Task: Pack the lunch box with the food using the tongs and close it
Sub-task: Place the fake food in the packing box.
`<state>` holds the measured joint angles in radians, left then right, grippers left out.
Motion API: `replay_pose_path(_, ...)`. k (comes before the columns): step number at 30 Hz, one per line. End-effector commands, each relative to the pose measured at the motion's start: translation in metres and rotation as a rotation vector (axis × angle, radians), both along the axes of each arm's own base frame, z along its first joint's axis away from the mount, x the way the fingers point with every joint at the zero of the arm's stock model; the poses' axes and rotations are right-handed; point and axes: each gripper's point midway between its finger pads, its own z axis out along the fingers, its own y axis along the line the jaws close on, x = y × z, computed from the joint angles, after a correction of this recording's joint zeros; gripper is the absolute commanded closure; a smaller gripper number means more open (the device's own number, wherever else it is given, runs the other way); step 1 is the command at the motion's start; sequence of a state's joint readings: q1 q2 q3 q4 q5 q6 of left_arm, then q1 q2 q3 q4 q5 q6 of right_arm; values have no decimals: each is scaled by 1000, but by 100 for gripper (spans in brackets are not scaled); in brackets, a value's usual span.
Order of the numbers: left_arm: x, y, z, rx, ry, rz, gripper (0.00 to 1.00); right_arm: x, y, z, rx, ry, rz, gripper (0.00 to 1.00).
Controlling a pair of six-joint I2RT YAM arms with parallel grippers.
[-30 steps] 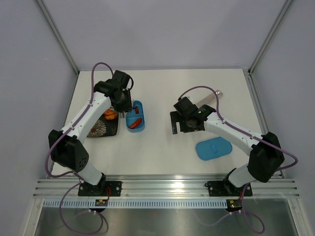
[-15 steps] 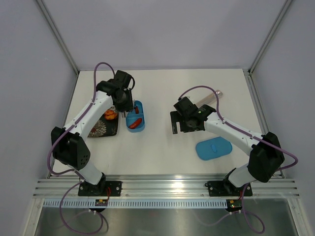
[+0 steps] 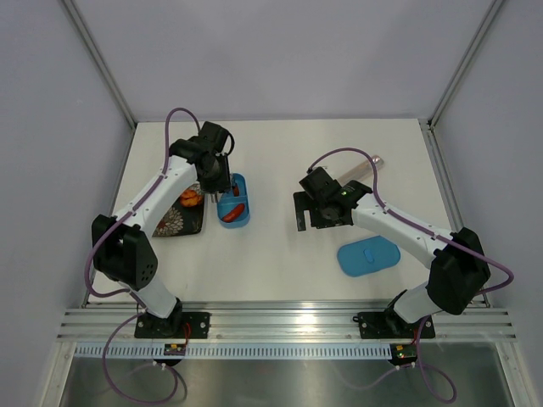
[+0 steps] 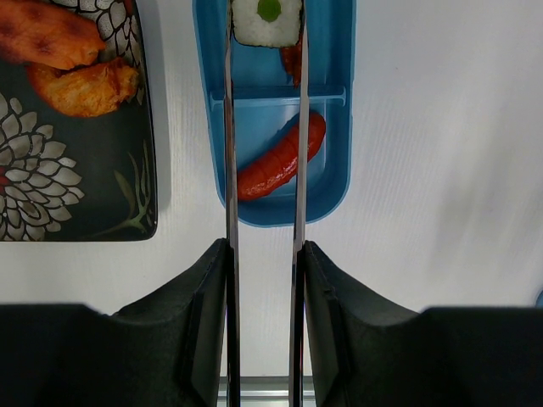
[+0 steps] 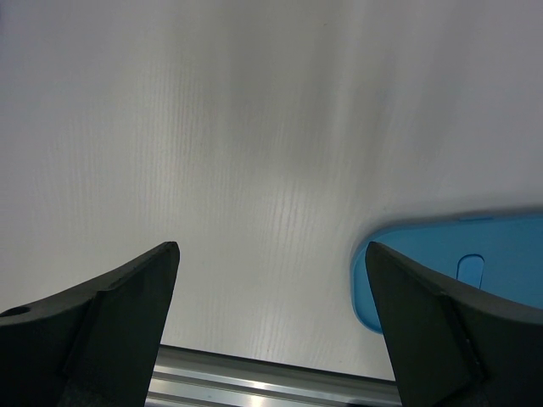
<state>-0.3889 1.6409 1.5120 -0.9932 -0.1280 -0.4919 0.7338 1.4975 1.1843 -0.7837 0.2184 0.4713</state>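
Lunch box (image 3: 243, 219) on white table (image 3: 280, 254), pale grey walls (image 3: 280, 51) round.

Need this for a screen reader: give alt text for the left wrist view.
The left tool grips tongs that pinch a white piece with a green centre at the box's upper compartment. A red sausage lies in the lower compartment; a dark plate with orange pieces sits left.

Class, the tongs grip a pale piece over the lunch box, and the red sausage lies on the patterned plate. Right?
No. The red sausage lies inside the lunch box, not on the plate, as the left wrist view shows. The rest holds.
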Motion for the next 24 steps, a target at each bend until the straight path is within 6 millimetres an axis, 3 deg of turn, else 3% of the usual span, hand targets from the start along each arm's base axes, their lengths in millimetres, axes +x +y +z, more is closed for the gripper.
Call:
replay_pose_path(1,8,-1,9,-3,-54,11,100,6,2,10,18,-30,-22,1)
replay_pose_path(11,0,10,13,26,-68,40,90,4,0,9,19,-24,-26,1)
replay_pose_path(17,-2,9,12,18,-64,35,68,1,-2,9,21,-22,-32,0)
replay_pose_path(24,-3,6,17,9,-74,20,59,-1,-3,9,24,-17,-42,0)
